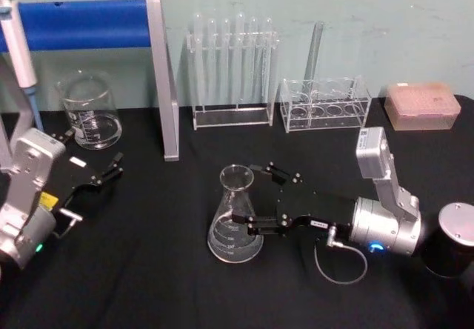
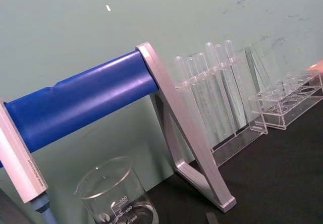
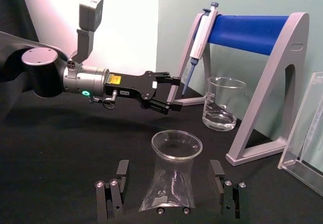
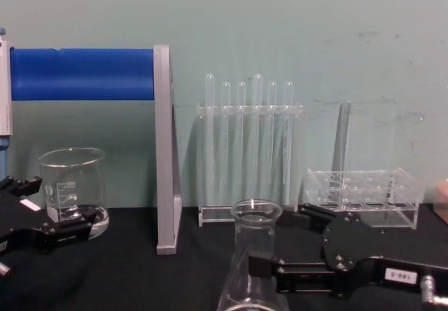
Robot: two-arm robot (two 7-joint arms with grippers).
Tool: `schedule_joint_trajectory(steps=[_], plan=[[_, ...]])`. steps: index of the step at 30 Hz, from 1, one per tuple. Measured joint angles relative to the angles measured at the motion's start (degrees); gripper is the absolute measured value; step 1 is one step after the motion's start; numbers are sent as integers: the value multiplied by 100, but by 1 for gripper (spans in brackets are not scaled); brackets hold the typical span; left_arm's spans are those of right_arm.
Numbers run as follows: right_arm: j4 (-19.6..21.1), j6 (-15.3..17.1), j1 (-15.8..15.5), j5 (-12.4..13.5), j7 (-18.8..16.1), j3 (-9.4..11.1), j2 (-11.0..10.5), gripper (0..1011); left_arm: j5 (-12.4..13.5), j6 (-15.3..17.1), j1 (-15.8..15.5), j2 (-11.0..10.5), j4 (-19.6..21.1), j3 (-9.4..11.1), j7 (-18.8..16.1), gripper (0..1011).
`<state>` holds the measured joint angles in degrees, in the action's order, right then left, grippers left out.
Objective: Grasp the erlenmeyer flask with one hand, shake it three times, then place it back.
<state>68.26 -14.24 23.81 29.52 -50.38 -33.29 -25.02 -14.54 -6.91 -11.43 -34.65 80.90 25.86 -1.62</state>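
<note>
Clear erlenmeyer flask (image 1: 235, 218) standing upright on a black counter (image 1: 148, 270), straddled by the robot's right end effector (image 1: 246, 194).

The flask sits mid-counter on its wide base, long axis vertical, flared mouth pointing up. The right end effector reaches in low from the right with its fingers spread, one on the flask's far side and one on its near side, a gap showing at each. Bare counter lies in front and to the left. The test tube rack (image 1: 231, 70) stands well behind, by the wall. The left end effector (image 1: 107, 172), also spread, hovers far left near the beaker (image 1: 90, 114).
</note>
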Motion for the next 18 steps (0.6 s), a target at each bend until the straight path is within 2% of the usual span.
schedule_joint_trajectory(steps=[18], plan=[[-318, 32, 226, 1, -78, -134, 175, 1000, 0, 0, 0, 0, 0, 0, 0, 1001]])
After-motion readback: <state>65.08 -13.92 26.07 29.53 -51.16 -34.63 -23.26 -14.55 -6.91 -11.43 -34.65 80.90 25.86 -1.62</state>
